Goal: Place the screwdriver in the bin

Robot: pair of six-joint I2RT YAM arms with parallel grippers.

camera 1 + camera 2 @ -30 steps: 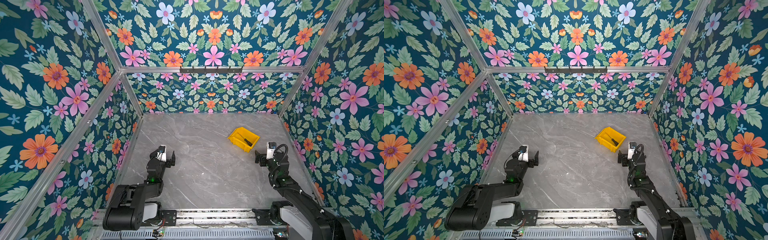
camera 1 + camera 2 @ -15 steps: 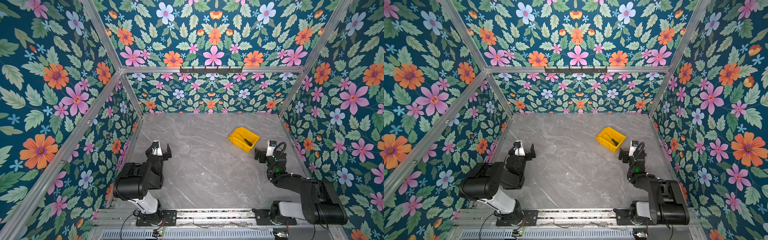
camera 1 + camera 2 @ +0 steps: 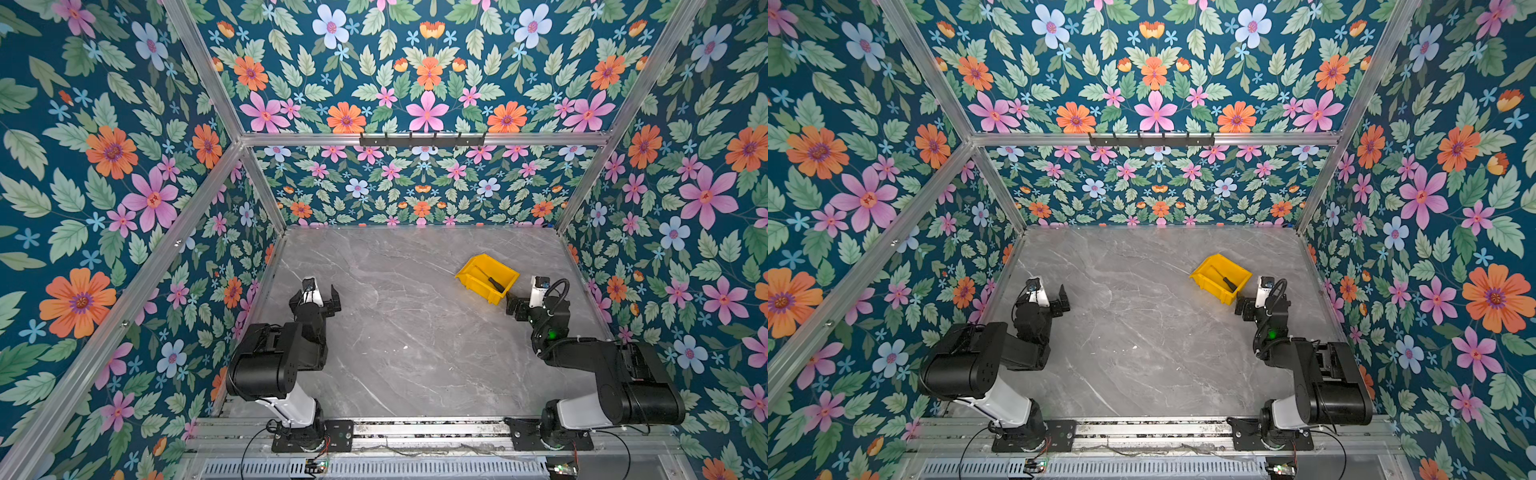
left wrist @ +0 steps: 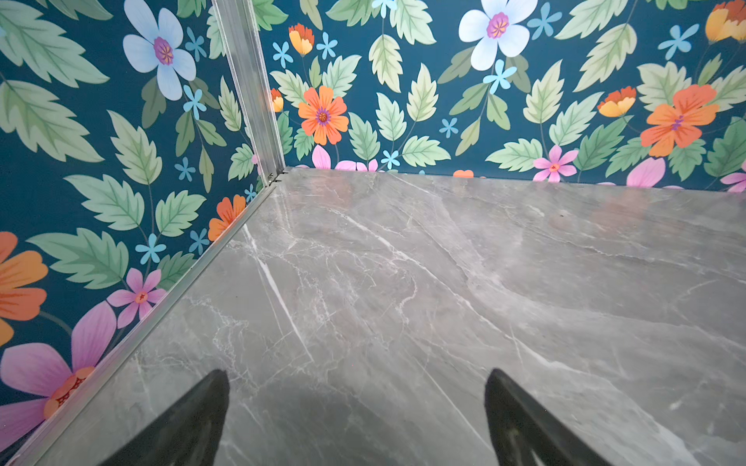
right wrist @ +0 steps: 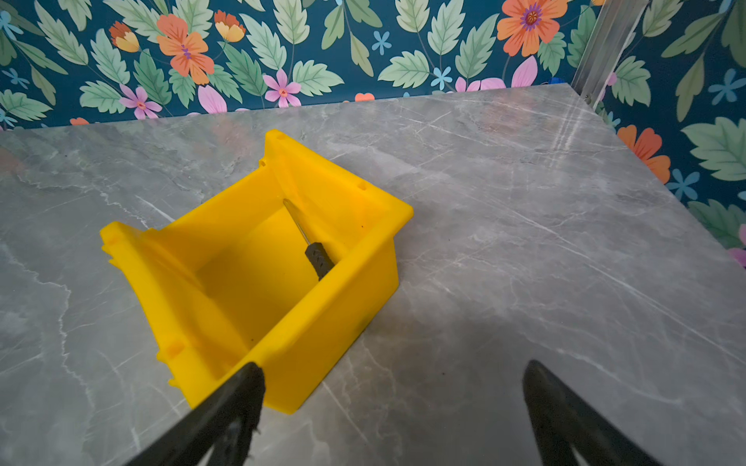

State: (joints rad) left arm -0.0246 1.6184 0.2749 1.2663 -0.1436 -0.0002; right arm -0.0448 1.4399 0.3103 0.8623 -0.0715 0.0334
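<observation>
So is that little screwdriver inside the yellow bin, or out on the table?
Inside. The screwdriver lies within the bin, along one side wall, handle partly hidden by the near wall.

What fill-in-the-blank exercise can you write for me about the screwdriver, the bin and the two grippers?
1. The screwdriver lies inside the ____ bin.
2. The right gripper stands ____, with nothing between its jaws.
3. The left gripper is open and holds ____.
4. In both top views the bin stands nearer to the ____ gripper.

Missing words: yellow; open; nothing; right.
</observation>
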